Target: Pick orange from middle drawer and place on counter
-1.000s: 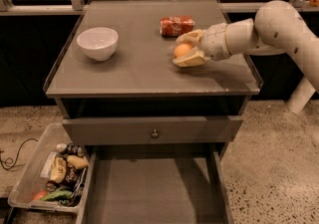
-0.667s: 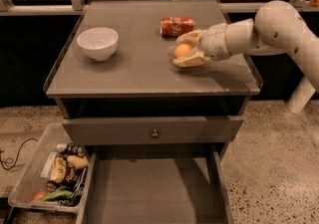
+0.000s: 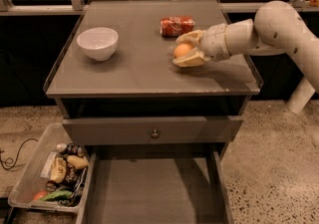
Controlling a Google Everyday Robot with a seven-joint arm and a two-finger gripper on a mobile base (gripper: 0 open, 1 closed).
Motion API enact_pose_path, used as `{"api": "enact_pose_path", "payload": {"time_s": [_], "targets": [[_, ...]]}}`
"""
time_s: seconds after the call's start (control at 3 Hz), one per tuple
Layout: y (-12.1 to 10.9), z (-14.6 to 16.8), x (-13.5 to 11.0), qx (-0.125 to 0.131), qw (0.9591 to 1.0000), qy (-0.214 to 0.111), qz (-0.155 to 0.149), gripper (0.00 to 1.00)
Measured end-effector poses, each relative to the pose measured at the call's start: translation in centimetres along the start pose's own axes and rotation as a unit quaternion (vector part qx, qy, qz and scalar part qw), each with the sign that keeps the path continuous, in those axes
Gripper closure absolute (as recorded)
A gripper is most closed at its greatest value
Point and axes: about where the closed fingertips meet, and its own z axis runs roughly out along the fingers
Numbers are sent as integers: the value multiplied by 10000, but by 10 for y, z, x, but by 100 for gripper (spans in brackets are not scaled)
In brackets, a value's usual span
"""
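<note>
One white robot arm reaches in from the right, and we see its gripper (image 3: 179,51) low over the counter (image 3: 134,71), its two tan fingers (image 3: 191,36) opening around the orange (image 3: 182,50), one on each side. A red cola can (image 3: 177,25) lies on its side just behind; a white bowl (image 3: 98,43) sits well to the left. Below, the middle drawer (image 3: 149,188) stands pulled open, beside a clear bin of snack packets (image 3: 30,180) on the floor.

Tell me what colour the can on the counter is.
Red, seen in the camera view. The can lies beside the end effector, which is releasing the orange on the counter.
</note>
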Motion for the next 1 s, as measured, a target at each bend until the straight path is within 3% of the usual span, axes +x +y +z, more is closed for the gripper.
{"api": "enact_pose_path", "payload": {"time_s": [0.33,0.67,1.0], "targets": [[0,0,0,0,10000,0,0,11],[0,0,0,-1,10000,0,0,0],[0,0,0,-1,10000,0,0,0]]}}
